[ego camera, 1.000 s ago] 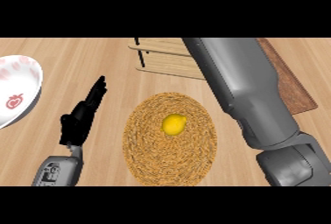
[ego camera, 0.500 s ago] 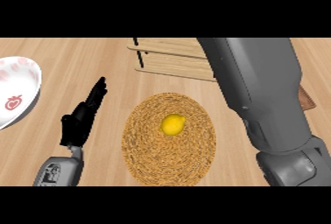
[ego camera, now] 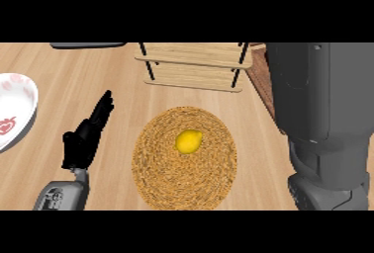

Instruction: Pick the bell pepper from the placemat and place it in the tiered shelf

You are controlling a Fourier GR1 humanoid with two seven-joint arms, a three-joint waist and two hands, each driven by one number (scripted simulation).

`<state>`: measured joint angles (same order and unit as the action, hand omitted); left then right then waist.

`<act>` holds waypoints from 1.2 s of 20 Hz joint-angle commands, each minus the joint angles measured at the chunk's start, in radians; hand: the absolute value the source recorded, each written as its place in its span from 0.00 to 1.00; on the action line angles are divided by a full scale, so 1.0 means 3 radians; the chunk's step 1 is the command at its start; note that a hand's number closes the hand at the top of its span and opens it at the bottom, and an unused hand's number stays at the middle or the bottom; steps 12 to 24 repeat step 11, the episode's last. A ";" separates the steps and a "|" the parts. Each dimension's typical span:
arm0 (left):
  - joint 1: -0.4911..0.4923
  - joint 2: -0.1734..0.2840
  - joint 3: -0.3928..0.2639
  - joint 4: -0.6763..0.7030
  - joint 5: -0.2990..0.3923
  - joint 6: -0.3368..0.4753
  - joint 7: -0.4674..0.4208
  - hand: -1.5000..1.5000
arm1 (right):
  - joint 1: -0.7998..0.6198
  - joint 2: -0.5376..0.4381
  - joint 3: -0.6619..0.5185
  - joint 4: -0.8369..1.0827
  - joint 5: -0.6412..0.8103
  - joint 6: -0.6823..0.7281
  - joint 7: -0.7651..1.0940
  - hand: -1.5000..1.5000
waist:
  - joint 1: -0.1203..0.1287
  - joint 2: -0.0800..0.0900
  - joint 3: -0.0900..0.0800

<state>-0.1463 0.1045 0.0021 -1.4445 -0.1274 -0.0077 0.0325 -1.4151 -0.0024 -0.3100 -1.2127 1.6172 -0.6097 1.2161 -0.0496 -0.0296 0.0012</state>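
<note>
We see the wooden worktop (ego camera: 87,74) carrying everything. Our right forearm (ego camera: 321,123) fills the view's right side, running up past the top edge; its robot hand is out of sight, so we cannot tell how it stands. The tiered shelf (ego camera: 194,66) stands beyond the round woven placemat (ego camera: 164,183). A white plate (ego camera: 15,113) lies at the left edge. Our left robot hand (ego camera: 84,141) rests left of the mat, fingers straight and together, holding nothing. The yellow bell pepper (ego camera: 189,141) sits on the placemat, so we judge the pick is yet to come: a robot hand must descend over the pepper and close round it.
</note>
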 commanded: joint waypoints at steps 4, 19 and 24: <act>0.0146 -0.0027 0.0001 0.0058 -0.0026 0.0040 -0.0107 0.50 | 0.0515 0.0008 0.0031 -0.0882 -0.0271 0.0977 0.0445 0.00 | -0.0093 -0.0046 0.0003; 0.0236 -0.0036 0.0024 0.0018 0.0005 0.0044 -0.0104 0.50 | 0.0984 0.0008 0.0123 -0.1800 -0.0554 0.1606 0.0253 0.00 | -0.0200 -0.0088 0.0004; 0.0236 -0.0036 0.0024 0.0018 0.0005 0.0044 -0.0104 0.50 | 0.0984 0.0008 0.0123 -0.1800 -0.0554 0.1606 0.0253 0.00 | -0.0200 -0.0088 0.0004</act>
